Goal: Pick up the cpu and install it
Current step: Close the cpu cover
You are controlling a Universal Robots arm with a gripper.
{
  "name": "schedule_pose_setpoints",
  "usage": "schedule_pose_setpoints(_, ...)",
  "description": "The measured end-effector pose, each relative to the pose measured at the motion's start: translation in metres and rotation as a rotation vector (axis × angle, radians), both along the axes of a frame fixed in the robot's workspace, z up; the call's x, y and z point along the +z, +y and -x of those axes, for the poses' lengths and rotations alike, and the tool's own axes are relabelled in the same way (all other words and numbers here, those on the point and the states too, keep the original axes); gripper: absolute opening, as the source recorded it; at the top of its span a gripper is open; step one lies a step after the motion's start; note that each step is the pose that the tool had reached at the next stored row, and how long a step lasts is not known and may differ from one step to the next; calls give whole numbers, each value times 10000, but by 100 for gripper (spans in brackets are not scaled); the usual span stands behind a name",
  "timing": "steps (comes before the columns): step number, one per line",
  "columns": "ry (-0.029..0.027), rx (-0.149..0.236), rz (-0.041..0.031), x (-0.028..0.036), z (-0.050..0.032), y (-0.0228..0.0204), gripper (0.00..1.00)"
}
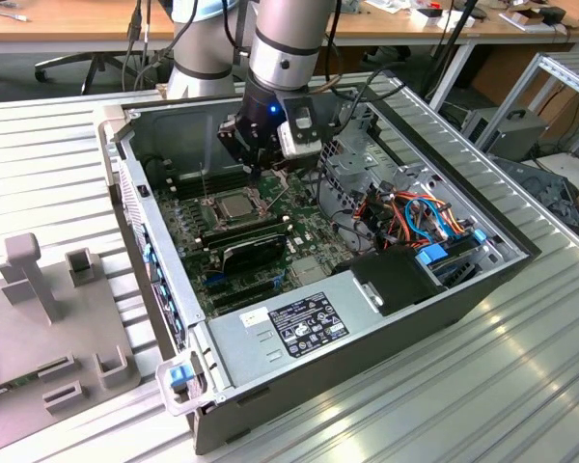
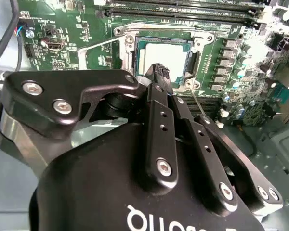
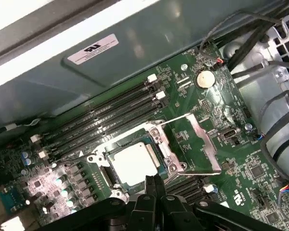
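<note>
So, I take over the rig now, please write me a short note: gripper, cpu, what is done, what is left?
Gripper: shut, empty, just above the socket edge.
Cpu: lies flat in the socket on the motherboard, inside the case.
Done: cpu is placed.
Left: the socket frame stands open and is not yet closed over the cpu.

Silver-grey arm (image 1: 288, 39) with light-blue joint caps; black gripper (image 2: 160, 72) with silver screws, white lettering, a blue light
</note>
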State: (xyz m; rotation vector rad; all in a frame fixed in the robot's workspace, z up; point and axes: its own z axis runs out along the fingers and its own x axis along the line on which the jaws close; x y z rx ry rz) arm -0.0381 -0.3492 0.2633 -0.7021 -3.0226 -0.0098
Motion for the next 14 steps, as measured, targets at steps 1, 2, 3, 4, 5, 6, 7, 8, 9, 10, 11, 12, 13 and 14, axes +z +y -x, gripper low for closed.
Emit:
schedule_pose_setpoints(1,0,436,0,0,0,0,11)
schedule_pose_setpoints(2,0,531,0,0,0,0,11)
schedule_pose_setpoints(3,0,622,0,0,0,0,11)
schedule_pose_setpoints(4,0,727,1,0,0,0,11)
schedule_pose_setpoints(5,0,837,0,0,0,0,11)
schedule_pose_setpoints(6,0,966,0,0,0,0,11)
schedule_pose_setpoints(7,0,1127,0,0,0,0,11)
schedule_pose_setpoints(8,0,1430,0,0,0,0,11)
schedule_pose_setpoints(9,-2,1910,-10,0,0,0,11)
schedule_pose_setpoints(10,-6,2194,-73,0,0,0,11)
schedule_pose_setpoints(11,-17,2281,-172,0,-1,0,11)
schedule_pose_setpoints(12,-31,2354,-308,0,-1,0,11)
schedule_pose_setpoints(13,-43,2445,-429,0,-1,0,11)
schedule_pose_setpoints(14,-48,2550,-500,0,-1,0,11)
